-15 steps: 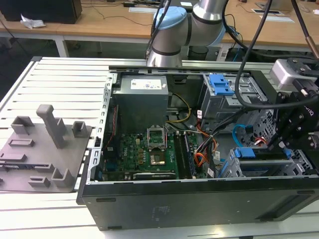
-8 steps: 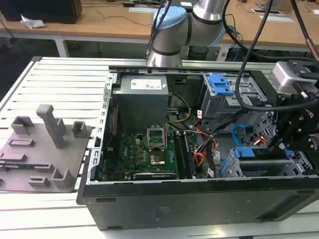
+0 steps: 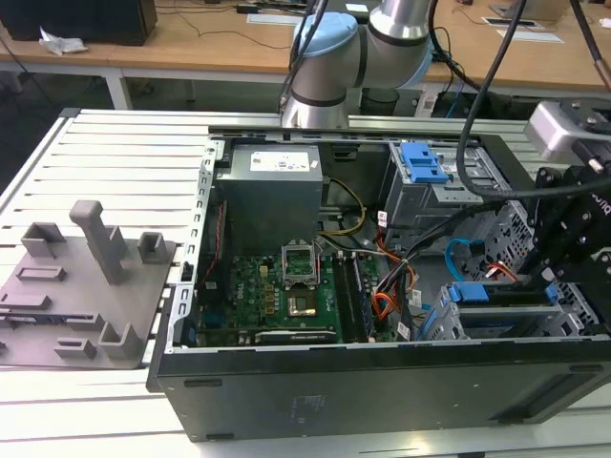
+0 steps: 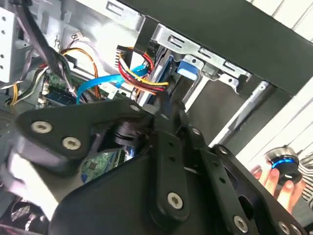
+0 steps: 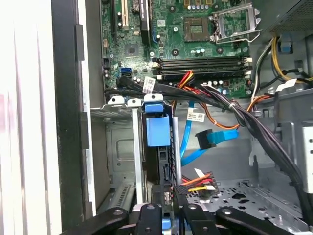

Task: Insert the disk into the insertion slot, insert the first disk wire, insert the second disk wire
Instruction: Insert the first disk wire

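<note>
- The disk (image 5: 158, 131) stands on edge in its blue carrier, seated in the insertion slot (image 5: 119, 147), the grey cage at a corner of the open computer case (image 3: 382, 391) on the counter (image 3: 115, 153).
- The hand (image 5: 164, 218) hangs just over the disk's outer end; it is part open.
- The blue flat wire (image 5: 215, 138) lies loose, its plug apart from the disk.
- The red, yellow and black wire bundle (image 5: 195, 182) ends just beside the disk, perhaps touching it.

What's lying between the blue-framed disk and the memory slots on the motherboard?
In the first wrist view, a bundle of black and coloured wires crosses between disk and memory slots.
</note>
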`<state>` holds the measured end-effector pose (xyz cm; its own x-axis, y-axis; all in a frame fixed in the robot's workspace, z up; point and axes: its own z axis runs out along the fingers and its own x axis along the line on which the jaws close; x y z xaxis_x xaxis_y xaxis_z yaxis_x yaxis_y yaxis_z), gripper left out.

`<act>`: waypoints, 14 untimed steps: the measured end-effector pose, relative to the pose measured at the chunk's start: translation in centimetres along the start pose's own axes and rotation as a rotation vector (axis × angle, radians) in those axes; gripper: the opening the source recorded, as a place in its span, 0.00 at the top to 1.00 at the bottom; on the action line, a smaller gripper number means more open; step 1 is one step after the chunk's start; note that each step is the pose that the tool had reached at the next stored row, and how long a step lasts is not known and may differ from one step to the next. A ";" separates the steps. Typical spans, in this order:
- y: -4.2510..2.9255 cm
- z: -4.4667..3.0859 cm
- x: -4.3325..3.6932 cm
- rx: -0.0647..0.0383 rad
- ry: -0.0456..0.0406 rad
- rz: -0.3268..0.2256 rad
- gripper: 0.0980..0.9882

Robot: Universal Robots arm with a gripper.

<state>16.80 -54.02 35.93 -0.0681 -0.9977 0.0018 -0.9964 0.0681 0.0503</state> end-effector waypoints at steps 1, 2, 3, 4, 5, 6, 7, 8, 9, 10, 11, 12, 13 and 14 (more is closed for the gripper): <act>0.05 -0.73 -0.06 0.002 0.0000 0.000 0.99; 0.17 -1.04 -0.05 0.004 -0.0003 0.000 0.99; 0.39 -1.03 -0.04 0.005 -0.0023 0.000 0.99; 0.63 -1.02 -0.02 0.005 -0.0023 0.000 0.99; 1.01 -1.00 0.00 0.005 -0.0024 0.000 0.99; 1.32 -0.99 0.02 0.005 -0.0023 0.000 0.99; 1.47 -0.98 0.03 0.005 -0.0023 0.000 0.99; 1.61 -0.97 0.05 0.005 -0.0024 0.000 0.99; 1.62 -0.97 0.05 0.005 -0.0023 0.000 0.99; 1.62 -0.98 0.05 0.006 -0.0022 0.000 0.99; 1.62 -0.98 0.05 0.005 -0.0021 0.000 0.99; 1.62 -0.98 0.04 0.005 -0.0023 0.000 0.99; 1.63 -0.97 0.05 0.005 -0.0023 0.000 0.99; 1.64 -0.97 0.05 0.005 -0.0023 0.000 0.99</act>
<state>15.22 -53.96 36.98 -0.0681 -0.9977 -0.0004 -0.9967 0.0680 0.0449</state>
